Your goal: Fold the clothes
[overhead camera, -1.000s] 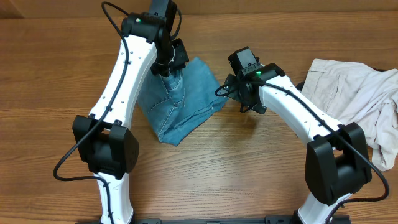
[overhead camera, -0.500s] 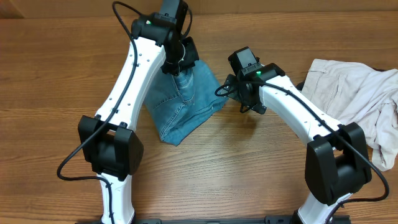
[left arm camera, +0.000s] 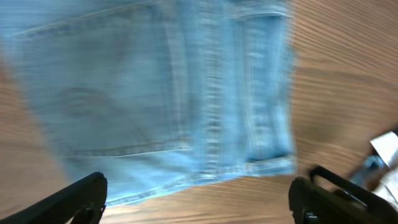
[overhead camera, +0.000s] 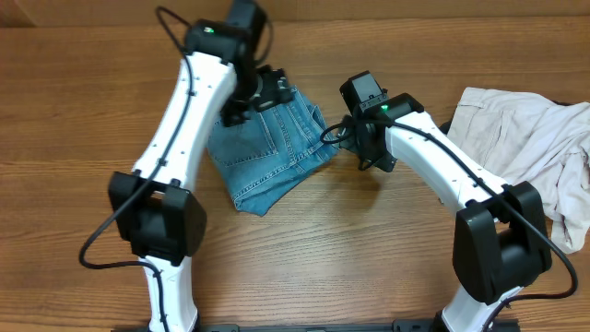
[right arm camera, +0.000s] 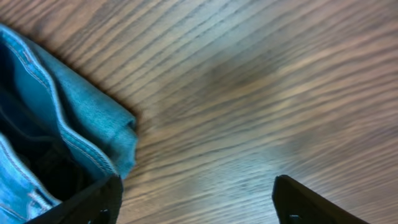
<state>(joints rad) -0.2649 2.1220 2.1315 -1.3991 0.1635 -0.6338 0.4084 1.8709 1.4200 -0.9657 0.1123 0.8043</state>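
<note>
Left fingers [left arm camera: 81, 194] hover spread wide over the folded light blue denim jeans [overhead camera: 272, 152], gripping nothing. Right fingers [right arm camera: 305, 200], also wide and empty, sit beside the jeans' edge. They lie on the brown wooden desk [overhead camera: 74, 111] between both arms.

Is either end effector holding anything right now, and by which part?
Nothing is held. Left end effector open above the jeans; right end effector open beside their edge.

Bright even light, soft shadows, left arm motion-blurred in overhead view, jeans [left arm camera: 186, 93] motion-blurred in left wrist view
</note>
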